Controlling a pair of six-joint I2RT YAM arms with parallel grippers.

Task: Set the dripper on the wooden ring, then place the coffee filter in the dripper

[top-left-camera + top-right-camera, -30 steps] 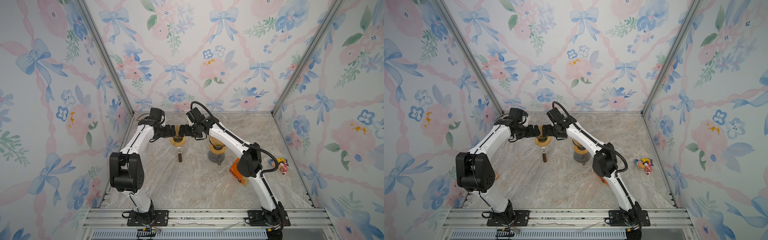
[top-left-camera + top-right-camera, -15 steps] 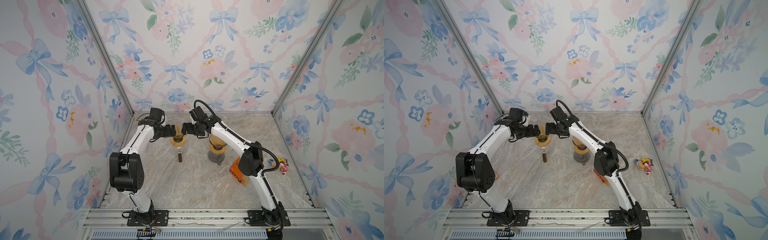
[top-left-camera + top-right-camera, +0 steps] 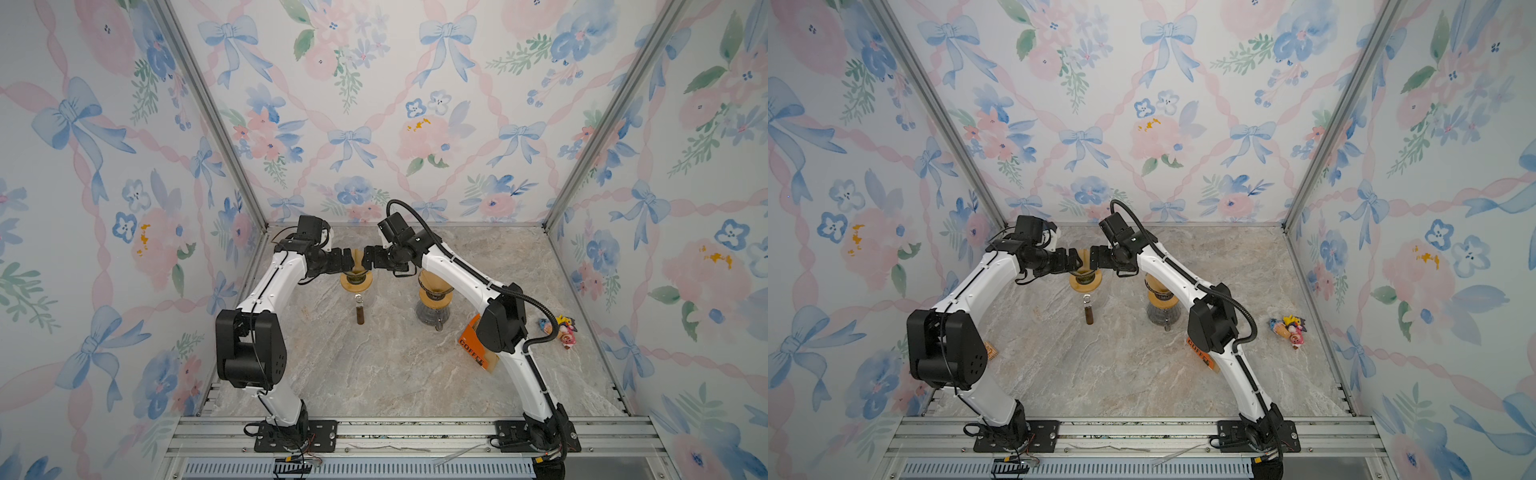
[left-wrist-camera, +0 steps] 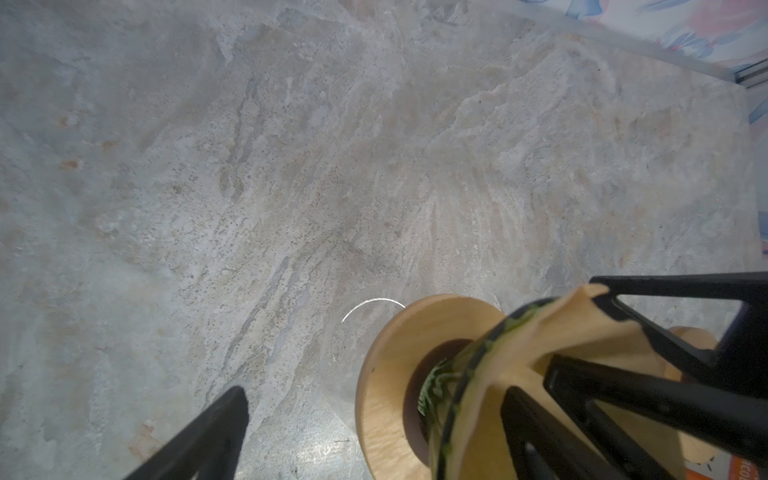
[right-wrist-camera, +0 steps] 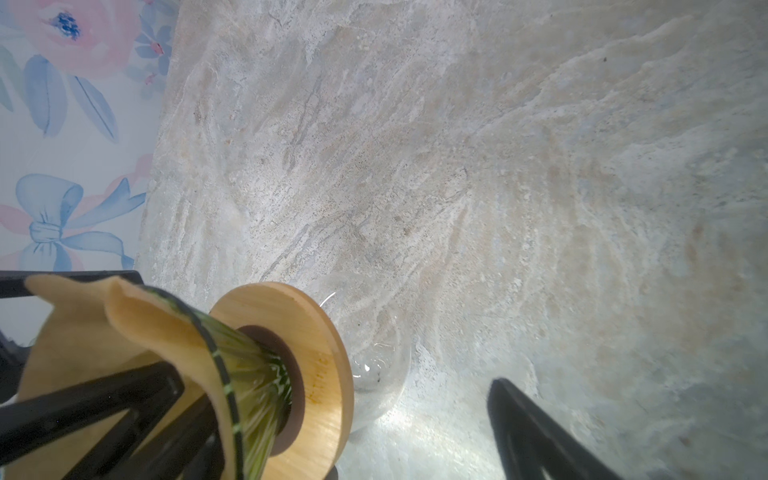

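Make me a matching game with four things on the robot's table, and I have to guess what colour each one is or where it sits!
Things:
1. coffee filter
2. dripper
3. coffee packet
4. toy figures

Clues:
a. orange, with the word COFFEE on it
b. tan paper, tucked into the glass cone
c. many colours, lying apart from everything else
d. green glass with a wooden ring

Pairs: 1-b, 2-d, 3-a, 4-c.
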